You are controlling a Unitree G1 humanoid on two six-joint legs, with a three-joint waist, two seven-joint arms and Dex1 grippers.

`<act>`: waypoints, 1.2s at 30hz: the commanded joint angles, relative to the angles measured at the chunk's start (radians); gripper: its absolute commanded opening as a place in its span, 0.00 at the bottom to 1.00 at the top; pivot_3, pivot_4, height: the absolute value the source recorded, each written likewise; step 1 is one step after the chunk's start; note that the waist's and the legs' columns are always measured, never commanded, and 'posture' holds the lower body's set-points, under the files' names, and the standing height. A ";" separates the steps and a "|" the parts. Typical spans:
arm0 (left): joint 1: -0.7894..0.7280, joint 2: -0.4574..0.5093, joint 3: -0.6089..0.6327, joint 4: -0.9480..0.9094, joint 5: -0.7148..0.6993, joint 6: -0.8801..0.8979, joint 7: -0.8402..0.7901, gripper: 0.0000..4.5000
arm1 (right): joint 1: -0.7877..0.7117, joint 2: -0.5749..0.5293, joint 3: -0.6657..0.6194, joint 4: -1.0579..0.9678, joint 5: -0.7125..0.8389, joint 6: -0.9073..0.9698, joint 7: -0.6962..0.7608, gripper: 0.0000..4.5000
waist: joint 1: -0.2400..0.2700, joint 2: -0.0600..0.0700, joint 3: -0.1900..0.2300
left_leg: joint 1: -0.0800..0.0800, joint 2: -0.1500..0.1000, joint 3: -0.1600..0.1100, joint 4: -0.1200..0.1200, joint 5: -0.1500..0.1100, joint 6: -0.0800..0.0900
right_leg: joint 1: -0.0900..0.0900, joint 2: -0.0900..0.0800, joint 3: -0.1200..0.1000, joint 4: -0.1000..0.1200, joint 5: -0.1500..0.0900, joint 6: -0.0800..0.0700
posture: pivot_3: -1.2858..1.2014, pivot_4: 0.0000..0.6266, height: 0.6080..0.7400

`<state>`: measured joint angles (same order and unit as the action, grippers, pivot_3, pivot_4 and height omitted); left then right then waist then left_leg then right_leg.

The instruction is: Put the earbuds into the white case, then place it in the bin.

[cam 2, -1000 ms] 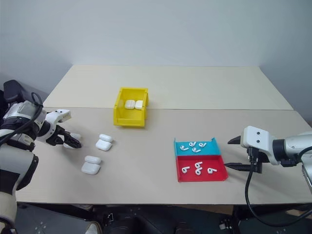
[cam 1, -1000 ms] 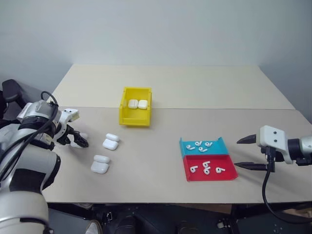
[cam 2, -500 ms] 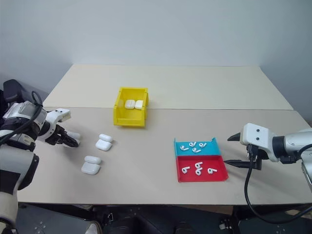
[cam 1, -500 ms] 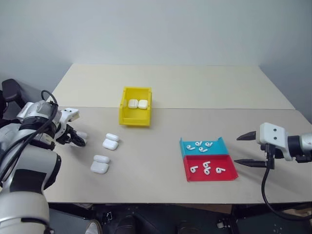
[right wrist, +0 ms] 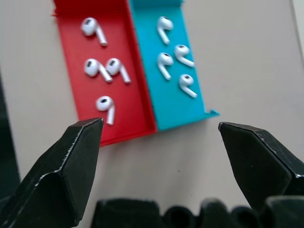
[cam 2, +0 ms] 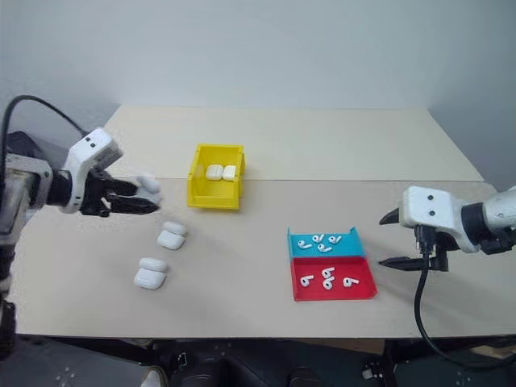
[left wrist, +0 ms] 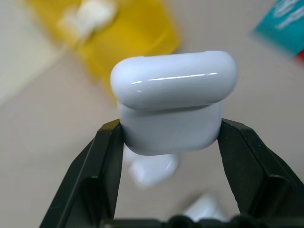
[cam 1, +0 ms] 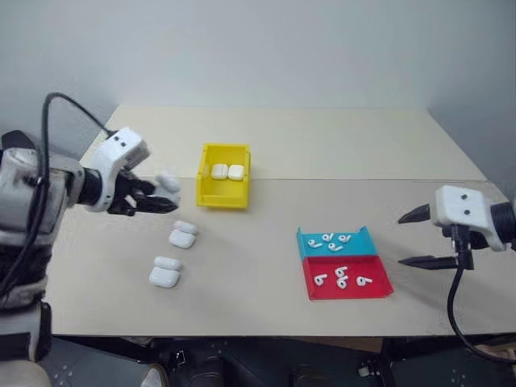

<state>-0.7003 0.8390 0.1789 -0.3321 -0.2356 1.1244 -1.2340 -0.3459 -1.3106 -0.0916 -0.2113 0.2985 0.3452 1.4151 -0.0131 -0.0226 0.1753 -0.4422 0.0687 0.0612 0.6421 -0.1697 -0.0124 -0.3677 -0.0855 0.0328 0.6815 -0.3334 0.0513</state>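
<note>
Case (left wrist: 174, 102) gripped across its lower body by the left tool (cam 1: 153, 203), lid open, carried clear of the surface (cam 1: 242, 266). The tool points toward the robot's right, with the case at its tip, just short of the bin's near-left corner. The bin (cam 1: 206, 192) lies to the right of the held case and slightly beyond it; its lowered lip faces the robot, and two cases already sit side by side at its back. Of the two arms, the left is by far the nearer to the bin.

The right tool (cam 2: 401, 239) stands with its fingers spread wide and empty, just right of the teal-and-red tray (cam 2: 359, 287) and well apart from the bin. In the right wrist view the tray lies straight ahead between the fingers, four earbuds (right wrist: 105, 67) in the red half and four in the teal half.

Two more cases (cam 1: 183, 235) rest on the surface below the left tool, each with its lid set slightly askew; whether they are filled cannot be told.

Judgement: whether the held case holds earbuds cannot be seen from this side. The coming move is a carry rightward toward the teal-and-red tray.
</note>
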 commanded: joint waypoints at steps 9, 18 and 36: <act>0.511 -0.469 0.049 -0.207 -0.134 -0.846 0.161 0.61 | -0.121 -0.009 0.249 -0.270 -0.049 0.364 -0.047 1.00 | 0.001 0.001 -0.001 | 0.002 0.000 0.002 0.001 -0.001 0.001 | 0.001 0.000 0.003 0.001 0.001 0.000 | 0.52 0.24 1.00; 0.621 -0.451 -0.051 -0.133 -0.185 -1.060 0.114 0.61 | -0.183 0.025 0.396 -0.245 -0.184 0.371 -0.073 0.79 | 0.001 0.002 -0.002 | 0.002 0.000 0.002 0.001 -0.002 0.003 | 0.000 0.000 0.003 0.000 0.001 0.000 | 0.52 0.24 1.00; 0.676 -0.390 -0.126 -0.198 -0.242 -1.105 0.205 0.61 | -0.209 0.153 0.487 -0.132 -0.333 0.296 -0.091 0.52 | 0.000 0.002 -0.002 | 0.002 0.000 0.002 0.001 -0.002 0.003 | 0.001 0.000 0.003 -0.001 0.001 0.001 | 0.52 0.24 1.00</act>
<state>-0.0272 0.4405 0.0561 -0.4942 -0.4586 0.0379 -1.0403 -0.5434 -1.1568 0.4052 -0.3386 -0.0193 0.6609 1.3177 -0.0132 -0.0206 0.1728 -0.4402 0.0684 0.0631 0.6426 -0.1715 -0.0095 -0.3672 -0.0854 0.0357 0.6809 -0.3321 0.0520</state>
